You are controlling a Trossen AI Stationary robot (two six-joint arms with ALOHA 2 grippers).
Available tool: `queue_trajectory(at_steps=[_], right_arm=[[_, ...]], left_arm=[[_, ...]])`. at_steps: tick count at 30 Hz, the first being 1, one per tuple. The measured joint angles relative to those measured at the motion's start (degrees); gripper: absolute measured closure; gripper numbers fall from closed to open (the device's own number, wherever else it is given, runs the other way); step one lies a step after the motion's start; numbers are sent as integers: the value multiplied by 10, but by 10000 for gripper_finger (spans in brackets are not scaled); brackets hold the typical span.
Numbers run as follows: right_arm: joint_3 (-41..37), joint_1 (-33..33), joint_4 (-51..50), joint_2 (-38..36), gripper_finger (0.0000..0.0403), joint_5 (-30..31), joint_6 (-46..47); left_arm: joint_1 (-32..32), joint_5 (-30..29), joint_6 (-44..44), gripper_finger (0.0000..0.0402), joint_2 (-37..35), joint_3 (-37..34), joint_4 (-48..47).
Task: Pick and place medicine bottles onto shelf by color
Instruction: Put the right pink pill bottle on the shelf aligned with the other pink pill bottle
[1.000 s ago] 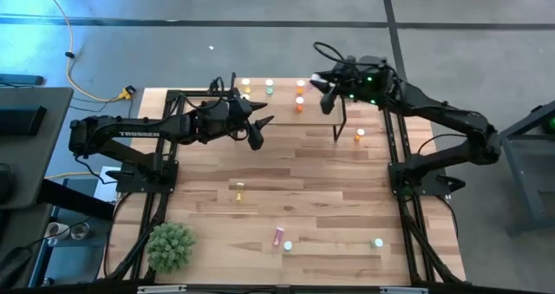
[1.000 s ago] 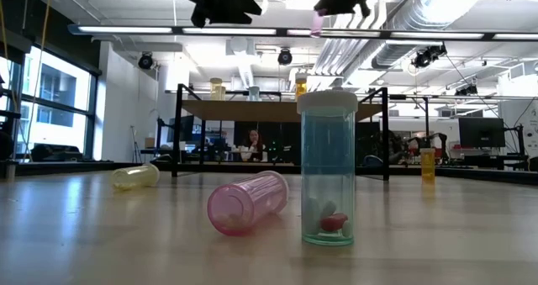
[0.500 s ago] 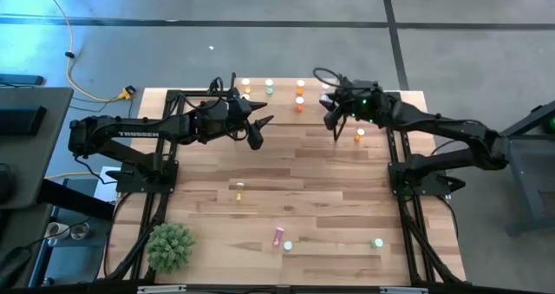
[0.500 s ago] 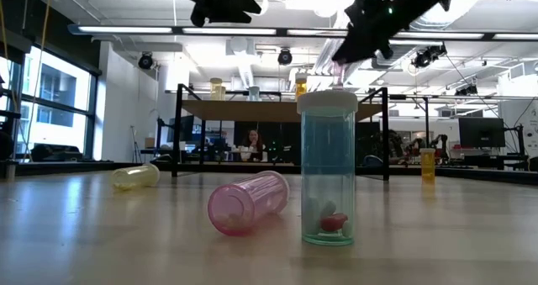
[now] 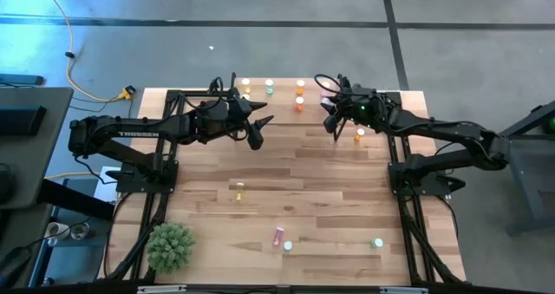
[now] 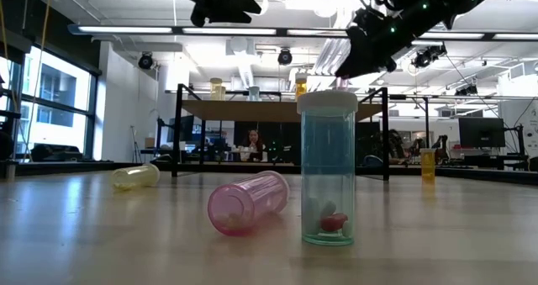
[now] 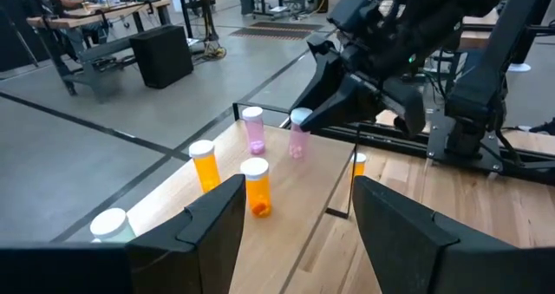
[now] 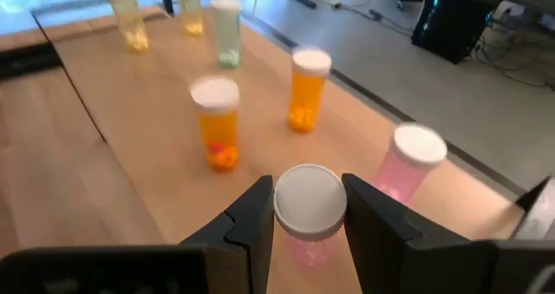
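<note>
The shelf (image 5: pixel 279 99) stands at the table's far edge and carries upright yellow (image 8: pixel 126 12), green (image 8: pixel 227 29), orange (image 8: pixel 217 125) and pink (image 8: pixel 408 164) bottles. My right gripper (image 5: pixel 330 116) is over the shelf's right end, shut on another pink bottle (image 8: pixel 309 209). My left gripper (image 5: pixel 258 126) hovers open and empty near the shelf's near edge, left of the right gripper. On the table lie a yellow bottle (image 5: pixel 239 190) and a pink bottle (image 5: pixel 279 236). A green bottle (image 5: pixel 376 242) and an orange one (image 5: pixel 359 135) stand upright. My right gripper pinches the pink bottle between its two fingers, one on each side of the white cap (image 8: pixel 309 199). The fingers come slanting down from the table's right side. The bottle is upright (image 7: pixel 299 140) at the shelf top; I cannot tell whether its base touches the board.
A small green plant (image 5: pixel 169 246) stands at the near left corner. The shelf's black legs (image 5: pixel 338 131) stand just below my right gripper. A person sits in the room beyond the table (image 6: pixel 252 142).
My right gripper has gone down and a little toward the table's near edge with the pink bottle, from high above the shelf's right end to just over the board. The bottle has stayed upright in the fingers.
</note>
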Motion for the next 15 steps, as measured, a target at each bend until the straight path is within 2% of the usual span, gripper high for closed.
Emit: queue_trajectory(at_steps=[15], right_arm=[[0, -13, -7, 17, 294, -29, 11]], left_arm=[[0, 0, 0, 198, 0, 0, 0]])
